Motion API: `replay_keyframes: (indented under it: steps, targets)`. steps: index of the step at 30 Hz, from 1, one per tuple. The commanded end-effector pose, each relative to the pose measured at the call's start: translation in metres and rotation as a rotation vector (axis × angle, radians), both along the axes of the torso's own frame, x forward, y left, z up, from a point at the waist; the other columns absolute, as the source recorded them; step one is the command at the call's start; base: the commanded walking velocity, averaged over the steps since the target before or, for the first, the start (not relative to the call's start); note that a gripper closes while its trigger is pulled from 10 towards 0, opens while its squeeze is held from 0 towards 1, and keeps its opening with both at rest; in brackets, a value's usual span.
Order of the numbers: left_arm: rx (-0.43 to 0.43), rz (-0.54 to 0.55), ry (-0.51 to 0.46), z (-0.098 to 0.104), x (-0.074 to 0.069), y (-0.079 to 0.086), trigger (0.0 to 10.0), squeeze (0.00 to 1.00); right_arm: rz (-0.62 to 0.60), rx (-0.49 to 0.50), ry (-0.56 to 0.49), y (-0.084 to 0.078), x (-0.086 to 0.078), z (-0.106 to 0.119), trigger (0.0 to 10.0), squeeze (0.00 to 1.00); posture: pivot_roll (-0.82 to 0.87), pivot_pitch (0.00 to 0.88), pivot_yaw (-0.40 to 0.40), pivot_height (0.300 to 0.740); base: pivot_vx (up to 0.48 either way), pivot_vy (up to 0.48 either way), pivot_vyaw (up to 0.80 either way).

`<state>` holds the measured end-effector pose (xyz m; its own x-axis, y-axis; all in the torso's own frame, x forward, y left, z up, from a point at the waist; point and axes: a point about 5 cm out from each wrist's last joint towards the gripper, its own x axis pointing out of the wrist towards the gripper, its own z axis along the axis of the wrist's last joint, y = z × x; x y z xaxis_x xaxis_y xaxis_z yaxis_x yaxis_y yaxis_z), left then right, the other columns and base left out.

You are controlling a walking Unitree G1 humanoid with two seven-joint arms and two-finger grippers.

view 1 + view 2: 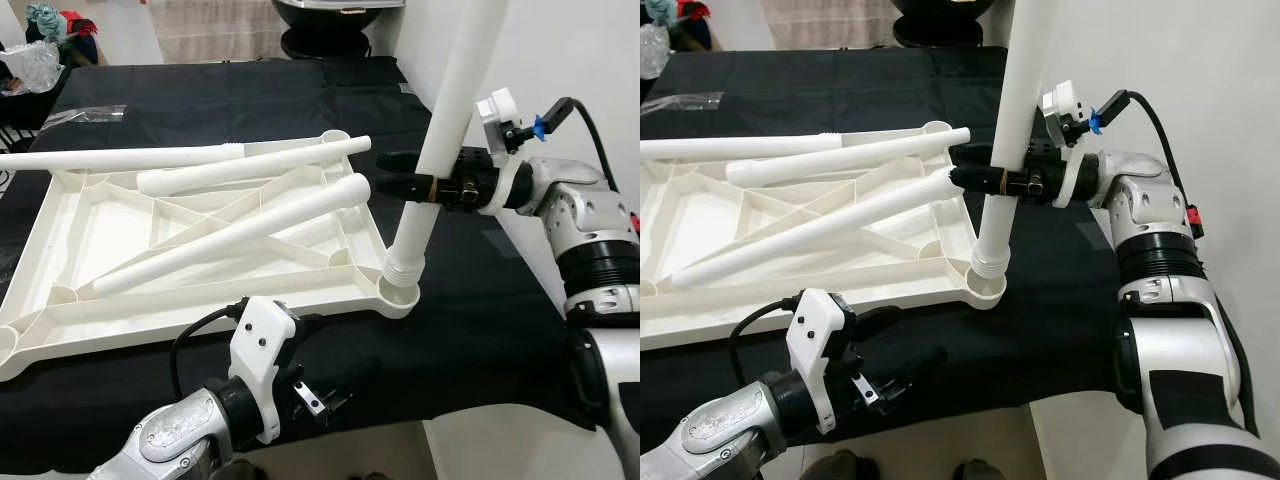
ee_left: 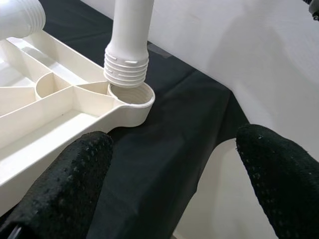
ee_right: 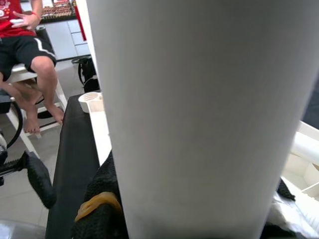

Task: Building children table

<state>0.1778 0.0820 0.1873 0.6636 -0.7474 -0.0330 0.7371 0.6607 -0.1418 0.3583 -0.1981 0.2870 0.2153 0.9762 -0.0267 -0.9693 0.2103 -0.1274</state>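
Right now the step in hand is seating a leg in a corner socket of the upturned tabletop (image 1: 60, 250). The right gripper (image 1: 425, 188) has its fingers clamped on the leg (image 1: 455, 90) partway up, holding it nearly upright with a slight lean. Its threaded end (image 2: 126, 64) sits at the mouth of the socket (image 2: 134, 99) at the tabletop's near right corner; in the left wrist view most of the threads are visible above the rim, so I judge it is not screwed home.

The left gripper (image 1: 895, 370) waits just off the near edge of the tabletop, below and short of that socket, its jaws spread wide and holding nothing. Its fingers (image 2: 60, 194) frame the socket in its own camera.

Three more legs (image 1: 230, 235) lie loose across the tabletop's ribbed underside, well clear of the socket. The tabletop rests on a black cloth (image 1: 470, 300). A seated person (image 3: 30, 55) shows beyond it in the right wrist view.

Next, I would expect the leg to need squaring over the socket, then pressing down and turning so the threads bite. The tabletop may spin or slide on the cloth under that twist, so the left gripper could usefully brace its edge near the socket.
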Motion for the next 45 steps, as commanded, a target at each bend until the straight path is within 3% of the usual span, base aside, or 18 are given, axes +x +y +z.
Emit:
replay_keyframes:
  steps: [1,17,28,35,45]
  targets:
    - [0.021,0.001,0.008,-0.003,-0.001,0.001,10.0,0.00,0.023,-0.012,-0.013,-0.006,-0.005,-0.002,10.0,0.00,0.07,0.217,-0.034,0.740,0.000,0.000,0.00]
    - [0.071,0.009,0.005,-0.007,0.004,0.006,10.0,0.00,0.146,0.036,-0.094,0.004,-0.022,0.009,10.0,0.00,0.08,0.192,-0.013,0.740,0.000,0.000,0.00]
    - [0.089,0.020,-0.010,-0.006,0.007,0.009,10.0,0.00,0.181,0.004,-0.078,0.015,-0.027,-0.003,10.0,0.00,0.09,0.186,-0.006,0.740,0.000,0.000,0.00]
    - [0.097,0.023,-0.015,-0.006,0.009,0.011,10.0,0.00,0.173,-0.013,-0.070,0.014,-0.029,-0.007,10.0,0.00,0.09,0.181,0.001,0.740,0.000,0.000,0.00]
    - [0.110,0.026,-0.024,-0.005,0.010,0.015,10.0,0.00,0.116,-0.031,-0.096,0.001,-0.030,-0.002,10.0,0.00,0.11,0.172,0.016,0.740,0.000,0.000,0.00]
